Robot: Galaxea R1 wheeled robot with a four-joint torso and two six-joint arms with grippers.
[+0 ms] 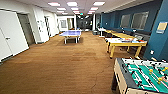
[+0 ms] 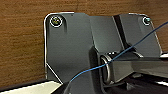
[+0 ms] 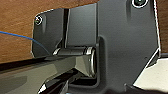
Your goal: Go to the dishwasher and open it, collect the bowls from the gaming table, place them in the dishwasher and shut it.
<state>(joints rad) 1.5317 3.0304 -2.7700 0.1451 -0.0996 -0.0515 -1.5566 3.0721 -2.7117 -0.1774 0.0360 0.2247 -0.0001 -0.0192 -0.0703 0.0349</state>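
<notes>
Whether either hand is released or clenched cannot be told from the wrist views, which look down on brown carpet. At right centre of the head view stands the gaming table (image 1: pixel 126 43), white-topped with yellow legs; small coloured items lie on it, too blurred to name. A foosball table (image 1: pixel 142 76) sits lower right, a blue ping-pong table (image 1: pixel 71 33) upper centre.

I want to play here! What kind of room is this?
Probably an office games room: a table-football table stands near the camera, a blue table-tennis table farther down the brown carpet, and the white-topped, yellow-edged gaming table along the blue wall.
</notes>
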